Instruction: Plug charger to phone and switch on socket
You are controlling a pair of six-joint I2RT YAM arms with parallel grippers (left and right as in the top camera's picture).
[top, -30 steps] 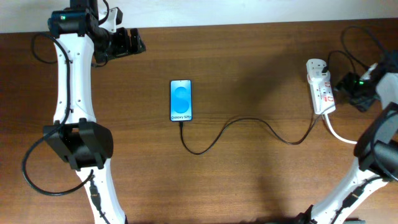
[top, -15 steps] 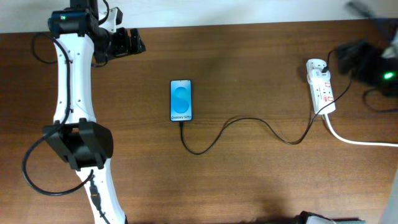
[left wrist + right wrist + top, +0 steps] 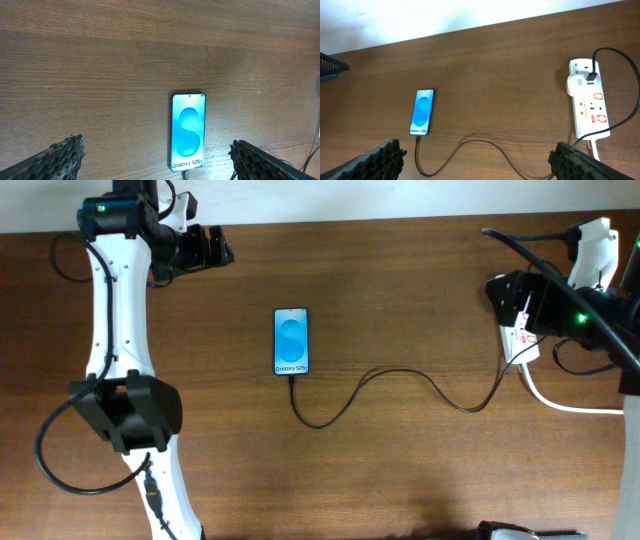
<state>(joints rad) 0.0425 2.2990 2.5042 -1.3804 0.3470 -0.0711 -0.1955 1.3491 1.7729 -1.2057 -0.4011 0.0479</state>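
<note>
Holding still high over the socket point(image 3: 590, 102) at the table's point(image 3: 400, 480) right edge, beside it a second ago: right gripper point(image 3: 475, 152), spread, empty | left gripper point(image 3: 157, 152) spread too, far-left corner | charger point(image 3: 400, 375) already reaches phone point(image 3: 291, 341), left of centre | probably just the switch left

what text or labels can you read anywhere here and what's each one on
"Galaxy S25+": dark text at the bottom of the phone screen, clear in the left wrist view; the last sign is small and looks like a plus.
Red labels on the socket: there is print on them, but it is too small to read in any view.
No other readable text, brand or number shows.
</note>
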